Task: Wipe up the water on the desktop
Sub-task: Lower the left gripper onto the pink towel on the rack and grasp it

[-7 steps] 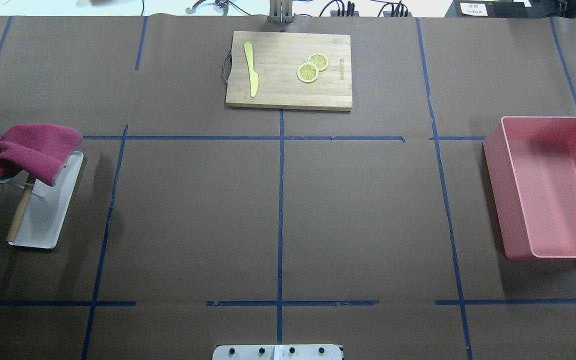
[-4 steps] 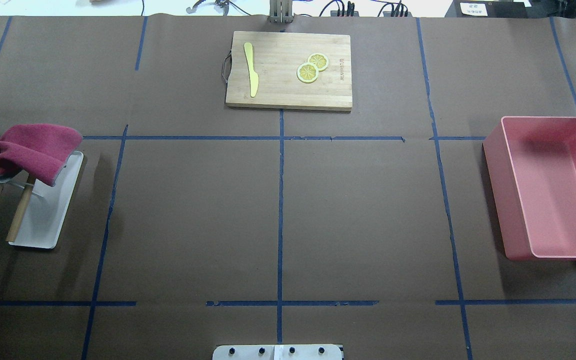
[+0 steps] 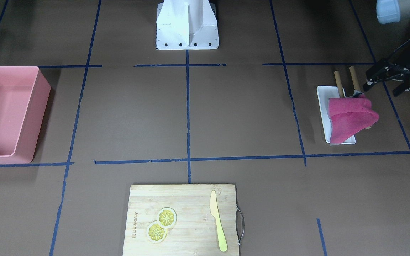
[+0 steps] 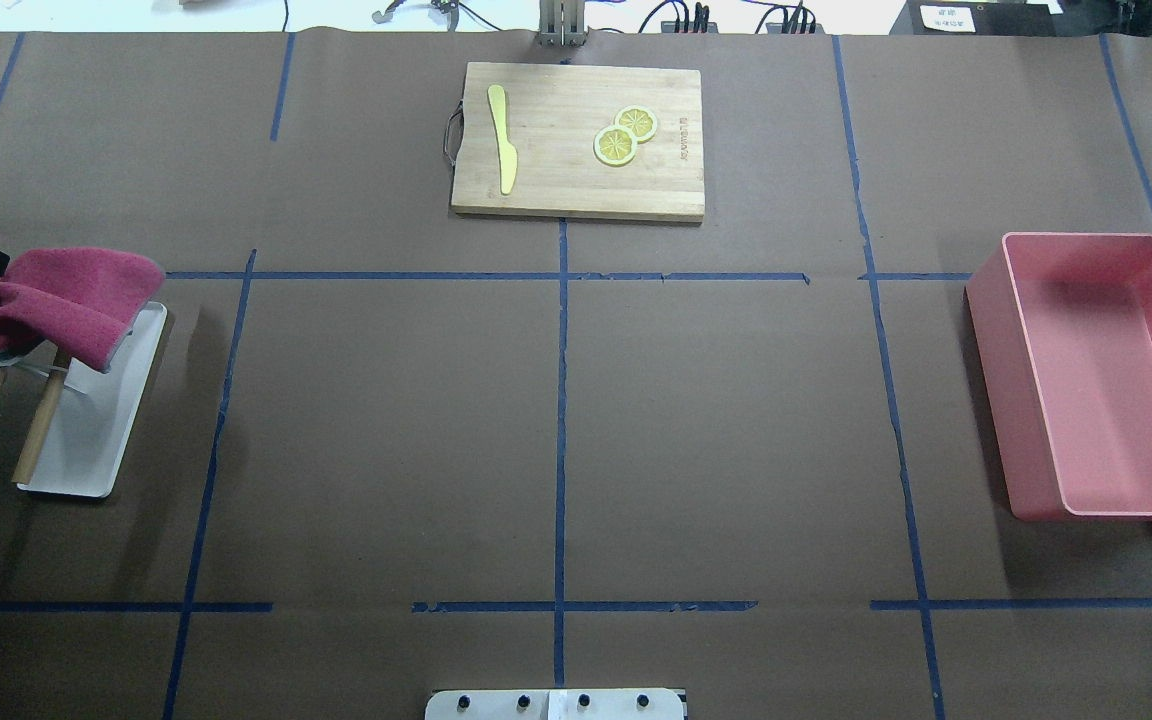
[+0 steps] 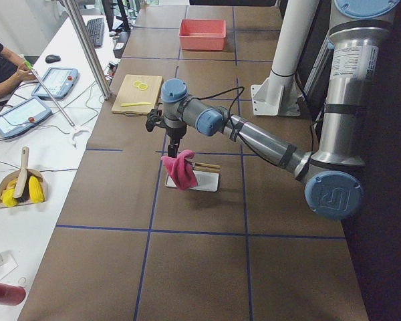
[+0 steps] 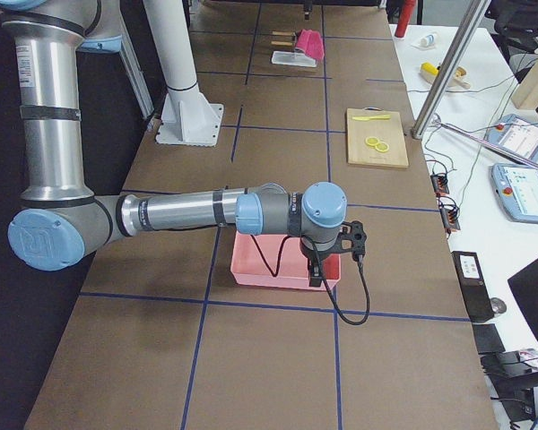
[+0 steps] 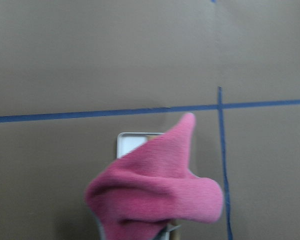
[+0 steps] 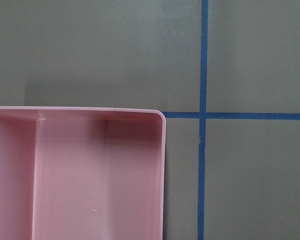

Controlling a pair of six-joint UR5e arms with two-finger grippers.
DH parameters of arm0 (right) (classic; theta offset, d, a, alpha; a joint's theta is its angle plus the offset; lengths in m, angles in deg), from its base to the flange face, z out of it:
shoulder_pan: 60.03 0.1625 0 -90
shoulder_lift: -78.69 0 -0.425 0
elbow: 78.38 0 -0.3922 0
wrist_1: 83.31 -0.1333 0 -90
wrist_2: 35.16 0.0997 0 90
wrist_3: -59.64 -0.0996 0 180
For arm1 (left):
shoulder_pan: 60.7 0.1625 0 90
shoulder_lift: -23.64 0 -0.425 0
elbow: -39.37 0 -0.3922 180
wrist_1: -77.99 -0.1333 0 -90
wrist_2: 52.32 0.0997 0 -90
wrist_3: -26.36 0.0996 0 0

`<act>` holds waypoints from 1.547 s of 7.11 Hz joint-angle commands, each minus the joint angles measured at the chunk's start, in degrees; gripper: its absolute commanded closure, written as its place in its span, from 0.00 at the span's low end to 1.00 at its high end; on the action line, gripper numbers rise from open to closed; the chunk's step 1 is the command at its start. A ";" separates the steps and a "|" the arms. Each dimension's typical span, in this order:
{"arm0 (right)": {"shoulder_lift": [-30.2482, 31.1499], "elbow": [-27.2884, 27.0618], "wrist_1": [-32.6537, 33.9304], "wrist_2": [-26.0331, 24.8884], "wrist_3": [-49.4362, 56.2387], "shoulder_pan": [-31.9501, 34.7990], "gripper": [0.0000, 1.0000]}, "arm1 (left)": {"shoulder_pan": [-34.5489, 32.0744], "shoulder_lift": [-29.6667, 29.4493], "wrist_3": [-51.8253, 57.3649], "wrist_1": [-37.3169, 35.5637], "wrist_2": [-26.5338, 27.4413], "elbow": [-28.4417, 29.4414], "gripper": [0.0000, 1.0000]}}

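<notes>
the left hand (image 3: 386, 83) hangs with its fingers spread and nothing between them, and the magenta cloth (image 4: 71, 300) lies right under it, slightly toward the middle of the bench (image 4: 386, 420). in the side view from the robot's left, the fingertips sit just above the top of the cloth. no view settles whether they touch it, though they look apart. the cloth is draped over the raised ends of two wooden rods (image 4: 36, 430), which slope up from a white tray (image 4: 96, 440). its bunched ridge runs across the rods, with one loose corner hanging off on the side away from the robot. the left wrist camera sees the cloth low in its frame, so the reach looks to be mostly straight down, with a small shift inward. the right hand (image 6: 316, 273) is well away at the other end of the bench, over the near corner of a pink bin (image 8: 163, 175). only the side camera shows it, so i cannot tell whether its fingers are spread or together. the left arm is plainly the one placed to pick up the cloth. no wet patch can be made out on the bench, so the direction of the spill from either hand cannot be read.
</notes>
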 commanded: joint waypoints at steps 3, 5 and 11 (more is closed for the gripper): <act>-0.12 0.31 0.00 0.00 0.00 -0.05 0.00 | 3.68 -0.43 0.07 0.20 2.42 3.43 0.03; -0.21 0.22 0.00 0.09 -0.09 -0.05 0.00 | 3.86 -0.70 0.15 0.28 2.42 4.58 0.06; -0.30 0.22 0.00 0.09 -0.09 -0.05 0.00 | 4.38 -1.22 -0.11 0.63 2.33 6.60 0.21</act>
